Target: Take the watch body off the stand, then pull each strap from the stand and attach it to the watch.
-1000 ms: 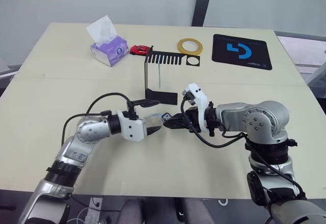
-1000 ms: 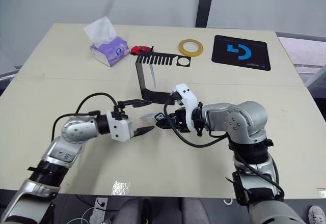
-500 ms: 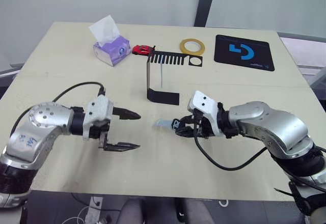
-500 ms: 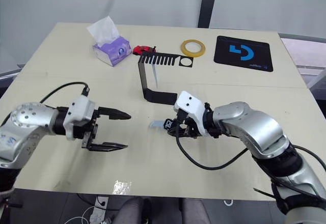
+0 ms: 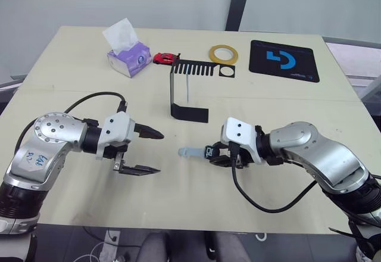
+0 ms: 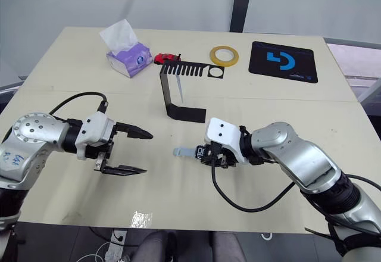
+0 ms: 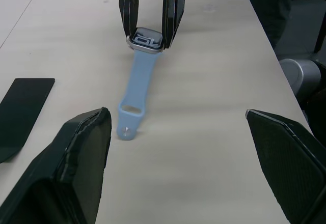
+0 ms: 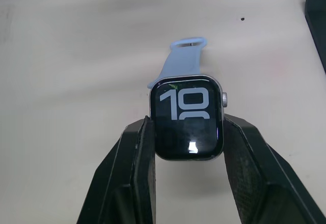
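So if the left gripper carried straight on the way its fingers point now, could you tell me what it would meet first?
Probably the free end of the pale blue strap, which sticks out over the table ahead of the left gripper. Behind it, the right gripper holds the watch body. Height over the table is hard to judge.

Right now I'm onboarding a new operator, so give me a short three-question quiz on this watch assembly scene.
1. True or false: the right pincer grips the watch body by its two sides.
2. Multiple choice: the strap on the watch body points toward A) the left pincer, B) the mouse mat, C) the tape ring.
3. Fill in: the left pincer's fingers are ____ and hold nothing.

Key: 1 true. 2 A; the strap sticks out from the watch body, its free end nearest the left pincer. 3 open; they stand wide apart, on the robot's left of the stand.
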{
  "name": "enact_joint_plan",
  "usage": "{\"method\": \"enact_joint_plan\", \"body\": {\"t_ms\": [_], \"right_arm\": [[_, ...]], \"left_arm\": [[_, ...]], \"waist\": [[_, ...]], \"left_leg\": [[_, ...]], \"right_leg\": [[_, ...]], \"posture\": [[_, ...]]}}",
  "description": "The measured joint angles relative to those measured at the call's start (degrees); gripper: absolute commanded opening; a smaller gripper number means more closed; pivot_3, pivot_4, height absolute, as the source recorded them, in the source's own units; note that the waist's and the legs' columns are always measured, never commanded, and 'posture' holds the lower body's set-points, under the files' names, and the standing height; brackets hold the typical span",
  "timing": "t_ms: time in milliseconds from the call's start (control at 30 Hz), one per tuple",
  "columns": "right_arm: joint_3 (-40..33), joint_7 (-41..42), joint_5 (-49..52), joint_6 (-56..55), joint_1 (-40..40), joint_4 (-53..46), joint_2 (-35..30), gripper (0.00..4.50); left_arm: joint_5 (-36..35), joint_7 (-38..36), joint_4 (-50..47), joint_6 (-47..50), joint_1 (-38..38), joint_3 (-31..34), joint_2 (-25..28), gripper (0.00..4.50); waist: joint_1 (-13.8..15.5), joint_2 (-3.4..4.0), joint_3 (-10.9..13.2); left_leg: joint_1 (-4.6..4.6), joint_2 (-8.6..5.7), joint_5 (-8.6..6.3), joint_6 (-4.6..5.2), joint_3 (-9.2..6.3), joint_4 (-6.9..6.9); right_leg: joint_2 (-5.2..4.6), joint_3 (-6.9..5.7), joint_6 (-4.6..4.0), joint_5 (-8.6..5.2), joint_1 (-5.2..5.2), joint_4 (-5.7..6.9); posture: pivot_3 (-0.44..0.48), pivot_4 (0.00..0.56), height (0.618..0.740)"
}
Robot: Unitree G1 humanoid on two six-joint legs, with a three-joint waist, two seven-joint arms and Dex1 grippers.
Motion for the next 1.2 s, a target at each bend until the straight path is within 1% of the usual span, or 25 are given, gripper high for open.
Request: {"method": "enact_joint_plan", "body": {"t_ms": [133, 233, 433, 500, 633, 700, 733, 833, 933, 967, 1033, 1200], "right_arm": [[-0.03, 0.37, -0.27, 0.24, 0.0, 0.07, 0.28, 1.52], [-1.2, -0.08, 1.64, 4.4, 0.0, 0.39, 2.66, 1.52], [-7.99, -3.92, 9.27, 19.33, -0.59, 2.92, 10.91, 1.52], [-12.1, -6.69, 11.89, 26.7, -2.33, 5.35, 16.08, 1.52], [-18.68, -11.27, 13.46, 35.86, -4.99, 9.38, 23.2, 1.52], [-20.02, -12.65, 13.64, 38.17, -5.52, 10.33, 24.91, 1.52], [-21.26, -13.72, 13.7, 39.59, -5.93, 11.18, 26.35, 1.52], [-21.65, -15.27, 13.93, 40.67, -6.19, 11.59, 28.02, 1.52], [-22.06, -17.03, 14.03, 40.78, -6.19, 11.84, 29.2, 1.52], [-22.18, -17.37, 14.06, 40.78, -6.2, 11.86, 29.41, 1.52], [-22.32, -18.01, 14.17, 40.78, -6.19, 11.87, 29.82, 1.52], [-23.04, -19.06, 14.5, 40.78, -6.19, 11.91, 29.9, 1.52]], "left_arm": [[1.2, -0.13, 0.0, -1.46, 0.06, 0.0, -0.68, 4.47], [4.38, 1.12, 0.0, -6.85, 0.93, 0.15, -1.94, 4.47], [13.88, 8.89, 1.92, -22.41, 4.31, 0.71, -7.81, 4.47], [18.02, 12.61, 2.18, -29.37, 6.23, 0.91, -10.03, 4.47], [23.46, 18.52, 2.0, -34.85, 8.65, 0.58, -13.75, 4.47], [25.34, 20.43, 2.02, -35.84, 8.67, 0.1, -14.79, 4.47], [27.55, 22.56, 2.28, -36.19, 8.2, -0.44, -16.1, 4.47], [30.81, 25.55, 3.1, -36.32, 7.38, -2.21, -18.38, 4.47], [33.66, 28.32, 4.81, -34.73, 6.1, -3.47, -20.15, 3.72], [34.06, 28.62, 4.79, -34.42, 5.96, -3.97, -20.53, 3.38], [34.72, 28.96, 4.78, -33.64, 5.95, -5.24, -20.77, 3.38], [35.67, 29.45, 4.98, -33.06, 5.97, -5.43, -20.02, 3.38]], "waist": [[-0.04, 0.0, 0.0], [-0.06, 0.0, 0.0], [0.09, -0.01, -0.01], [-0.12, 0.0, -0.01], [-0.05, -0.01, -0.01], [-0.06, -0.01, -0.02], [0.0, -0.01, -0.02], [0.06, -0.02, -0.02], [0.01, -0.02, -0.02], [-0.09, -0.02, -0.02], [-0.32, -0.02, -0.02], [-0.26, -0.02, -0.02]], "left_leg": [[0.0, 0.01, 0.0, 0.0, 0.0, 0.0], [0.01, 0.02, 0.0, 0.0, 0.0, 0.01], [0.01, 0.0, 0.01, -0.01, 0.0, 0.04], [0.02, 0.02, 0.01, -0.01, 0.01, 0.02], [0.01, 0.02, 0.01, -0.01, -0.02, 0.02], [-0.01, 0.01, 0.01, -0.01, -0.02, 0.02], [0.0, -0.03, 0.01, -0.01, -0.01, 0.02], [-0.01, -0.04, 0.01, -0.01, -0.01, 0.02], [-0.01, -0.04, 0.0, -0.01, -0.02, 0.02], [-0.01, -0.03, 0.01, -0.01, -0.01, 0.02], [-0.01, -0.01, 0.01, -0.01, 0.0, 0.02], [0.0, 0.0, 0.01, -0.01, -0.01, 0.02]], "right_leg": [[0.01, 0.0, 0.0, 0.0, 0.0, 0.01], [0.0, 0.01, 0.0, 0.0, 0.0, 0.03], [-0.07, 0.01, 0.0, 0.0, 0.0, 0.11], [-0.06, 0.02, 0.0, 0.0, -0.01, 0.15], [-0.09, -0.02, 0.0, 0.0, -0.01, 0.3], [-0.09, -0.03, 0.0, 0.01, -0.01, 0.3], [-0.12, -0.03, 0.02, 0.01, 0.0, 0.31], [-0.11, -0.05, 0.04, 0.03, 0.0, 0.32], [-0.09, -0.05, 0.04, 0.03, -0.01, 0.35], [-0.09, -0.05, 0.04, 0.03, -0.01, 0.36], [-0.06, -0.03, 0.04, 0.03, -0.01, 0.37], [-0.06, -0.04, 0.04, 0.03, -0.01, 0.38]], "posture": [[0.0, 0.15, 0.738], [0.0, 0.15, 0.738], [0.0, 0.15, 0.738], [0.0, 0.15, 0.738], [0.0, 0.15, 0.738], [0.0, 0.15, 0.738], [0.0, 0.15, 0.738], [0.0, 0.15, 0.738], [0.0, 0.15, 0.738], [0.0, 0.15, 0.738], [0.0, 0.15, 0.738], [0.0, 0.15, 0.738]]}}
